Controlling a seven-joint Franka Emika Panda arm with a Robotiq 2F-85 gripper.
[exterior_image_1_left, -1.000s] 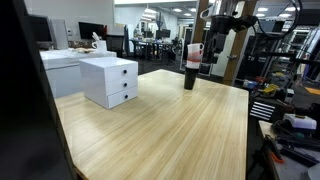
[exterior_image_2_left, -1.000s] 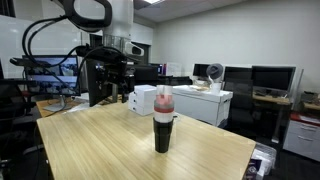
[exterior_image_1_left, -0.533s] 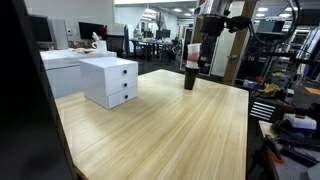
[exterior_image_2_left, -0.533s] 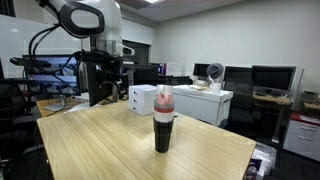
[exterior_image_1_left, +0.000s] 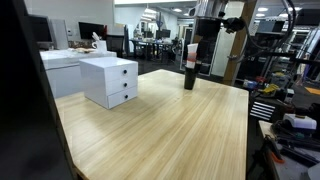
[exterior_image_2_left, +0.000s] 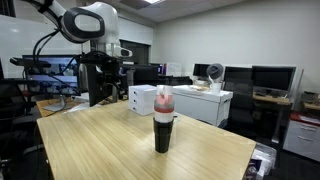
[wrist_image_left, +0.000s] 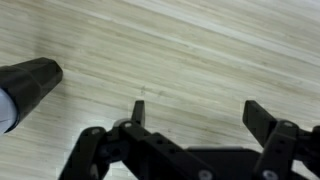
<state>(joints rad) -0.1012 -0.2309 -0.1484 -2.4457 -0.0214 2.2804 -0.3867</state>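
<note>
One dark, pink-topped bottle (exterior_image_2_left: 163, 122) stands upright on the table (exterior_image_2_left: 100, 140), well apart from the white drawers (exterior_image_1_left: 110, 80). The fingers (wrist_image_left: 262, 122) hang wide and empty above bare wood; the wrist view shows the bottle off to their left.

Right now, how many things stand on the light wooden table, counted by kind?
White box-shaped cabinet with three drawers: 1
Black upright bottle with a pink upper part: 1
Total on the light wooden table: 2
</note>
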